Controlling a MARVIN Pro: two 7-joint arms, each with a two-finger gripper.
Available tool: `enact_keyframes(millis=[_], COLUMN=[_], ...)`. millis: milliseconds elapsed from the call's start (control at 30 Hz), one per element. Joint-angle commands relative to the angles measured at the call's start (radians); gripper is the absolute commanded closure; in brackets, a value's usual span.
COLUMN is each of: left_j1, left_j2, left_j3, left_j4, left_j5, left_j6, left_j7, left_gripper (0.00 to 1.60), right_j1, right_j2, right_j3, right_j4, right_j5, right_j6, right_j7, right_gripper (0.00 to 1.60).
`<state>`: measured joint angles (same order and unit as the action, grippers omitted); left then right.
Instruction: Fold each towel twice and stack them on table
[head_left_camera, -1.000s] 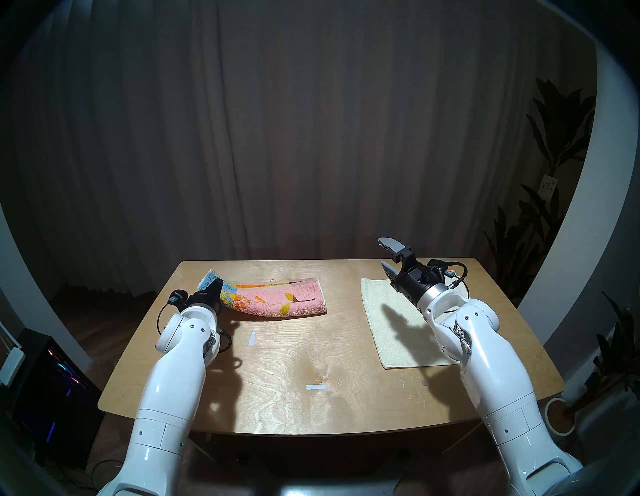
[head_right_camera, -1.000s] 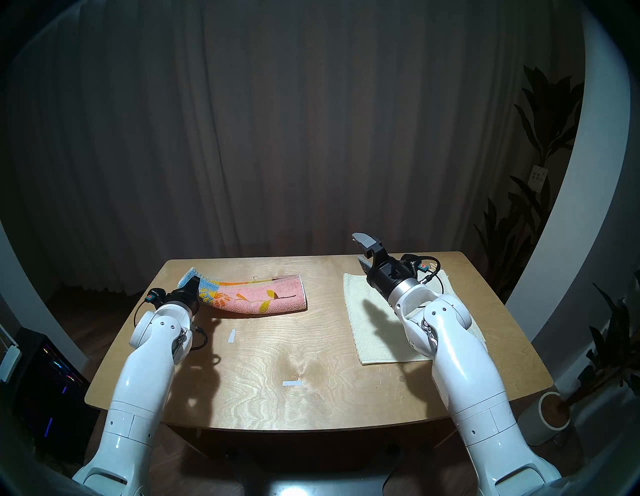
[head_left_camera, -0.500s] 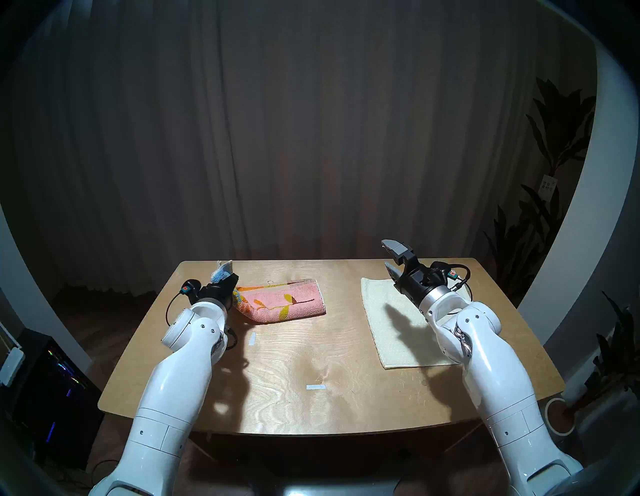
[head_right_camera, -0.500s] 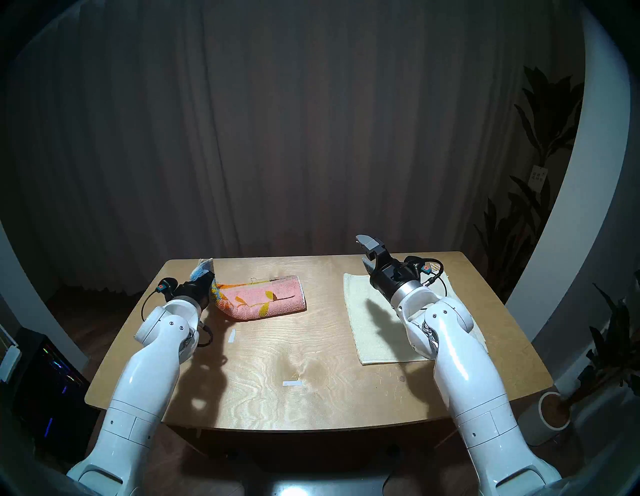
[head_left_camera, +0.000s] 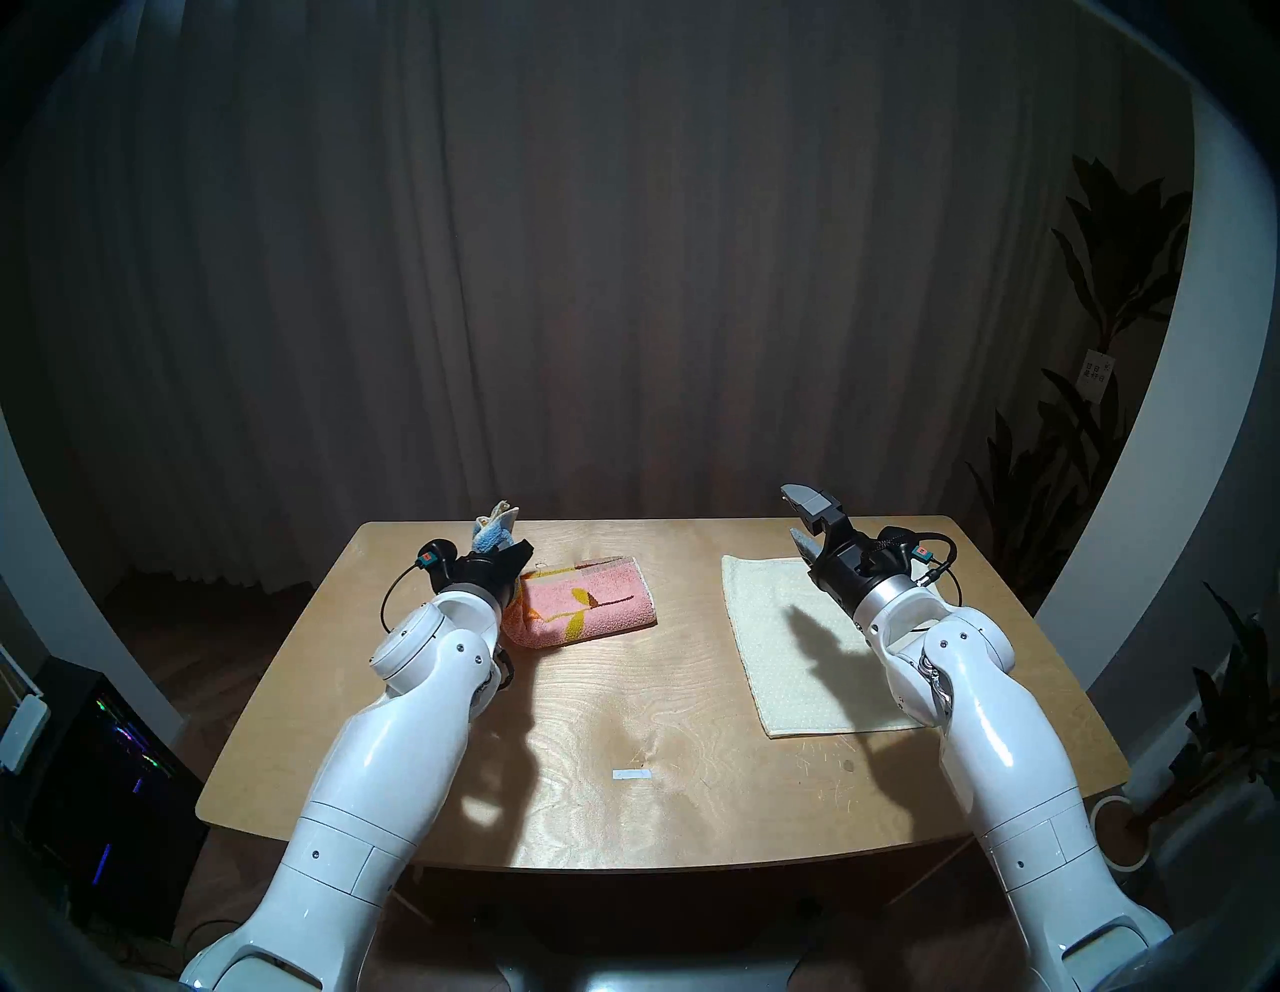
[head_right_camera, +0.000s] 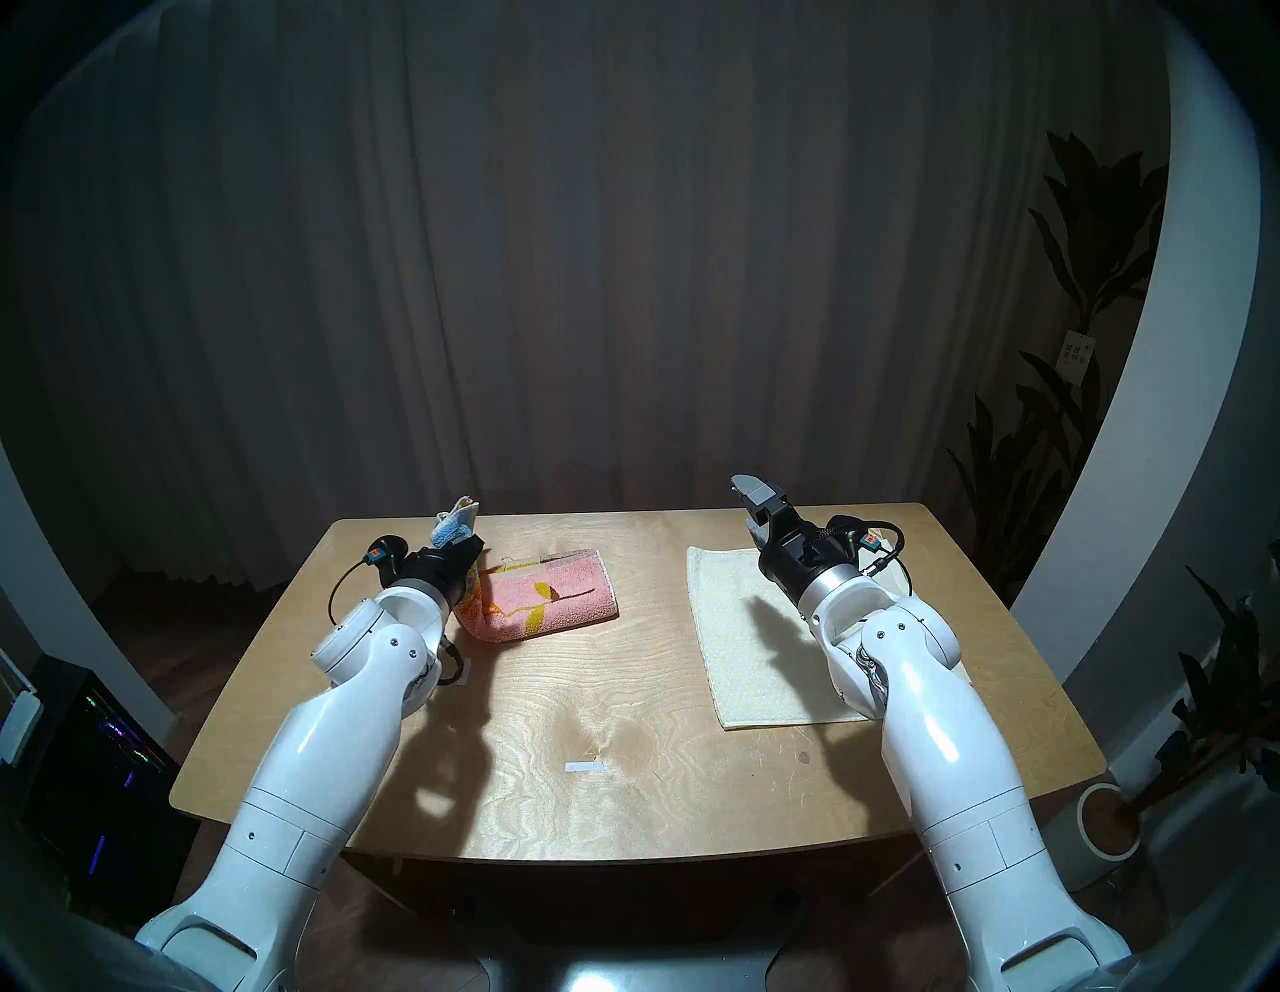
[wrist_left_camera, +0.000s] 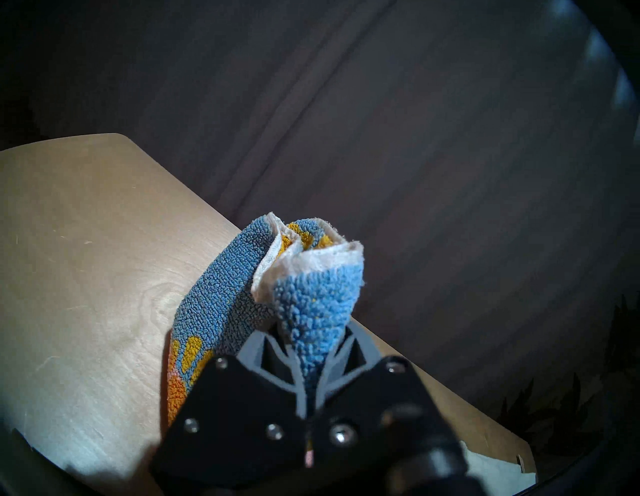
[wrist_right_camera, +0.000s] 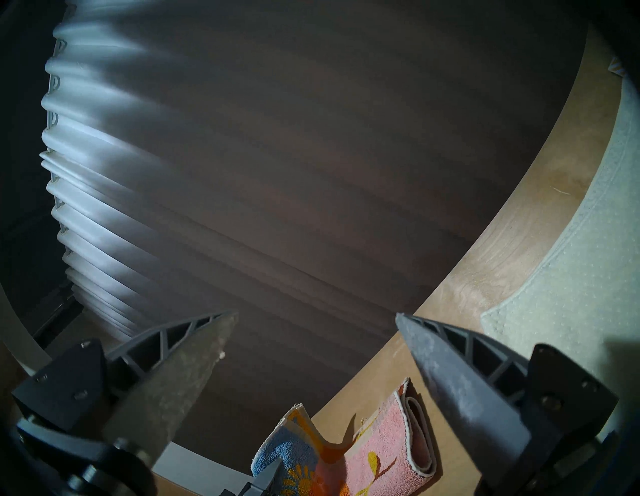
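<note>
The pink and blue towel (head_left_camera: 596, 609) (head_right_camera: 554, 603) lies folded in a strip at the far left-middle of the table (head_left_camera: 623, 693). My left gripper (head_left_camera: 505, 547) (head_right_camera: 460, 544) (wrist_left_camera: 310, 346) is shut on its blue end (wrist_left_camera: 311, 311). It holds that end up above the strip's left part, so the cloth bends upward there. The cream towel (head_left_camera: 783, 665) (head_right_camera: 748, 665) (wrist_right_camera: 571, 277) lies flat at the right. My right gripper (head_left_camera: 794, 516) (head_right_camera: 744, 506) (wrist_right_camera: 317, 316) hangs open over that towel's far edge, holding nothing.
A white tape mark (head_left_camera: 632, 774) sits near the table's front middle. Another tape mark (head_right_camera: 465, 672) peeks out beside my left forearm. Dark curtains (head_left_camera: 623, 277) hang behind the table. Potted plants (head_left_camera: 1108, 277) stand at the right, and a computer tower (head_left_camera: 104, 762) stands on the floor at the left.
My left gripper has carried the blue end up and to the right, curling the strip over its pink part. The right arm drifted slightly right, still open.
</note>
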<state>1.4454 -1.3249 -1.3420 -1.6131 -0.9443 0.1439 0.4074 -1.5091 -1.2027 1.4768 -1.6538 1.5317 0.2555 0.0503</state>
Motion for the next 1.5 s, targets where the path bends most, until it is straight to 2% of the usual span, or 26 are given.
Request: enact_keyframes(millis=[0,33,167,367,733,1033,1467], left_j1=[-0.062,-0.069,-0.085,-0.123,-0.164,-0.216,-0.305], left_j2=[-0.028,-0.025,-0.049,-0.07,-0.107,-0.134,-0.198], left_j3=[0.068,0.088,0.113,0.166,0.218,0.29,0.347], left_j4=[0.011,0.016,0.04,0.098,0.114,0.183,0.295], left_j5=[0.061,0.087,0.096,0.152,0.183,0.249,0.287], left_j6=[-0.011,-0.013,-0.01,-0.028,-0.037,-0.047,-0.051], left_j7=[0.007,0.011,0.024,0.047,0.071,0.088,0.094], left_gripper=[1.6,1.6,1.6,1.6,1.6,1.6,1.6], right_j1=[0.007,0.006,0.0,-0.011,-0.026,-0.034,-0.025], right_j2=[0.007,0.008,0.013,0.022,0.037,0.054,0.068], right_j3=[0.019,0.021,0.032,0.047,0.067,0.083,0.086], right_j4=[-0.007,-0.006,-0.005,-0.006,-0.009,-0.006,0.018], right_j5=[0.006,0.006,0.009,0.014,0.028,0.039,0.043], right_j6=[-0.003,-0.003,-0.005,-0.004,-0.001,0.006,0.012], right_j7=[0.025,0.026,0.031,0.039,0.049,0.06,0.07], right_gripper=[0.0,0.0,0.0,0.0,0.0,0.0,0.0])
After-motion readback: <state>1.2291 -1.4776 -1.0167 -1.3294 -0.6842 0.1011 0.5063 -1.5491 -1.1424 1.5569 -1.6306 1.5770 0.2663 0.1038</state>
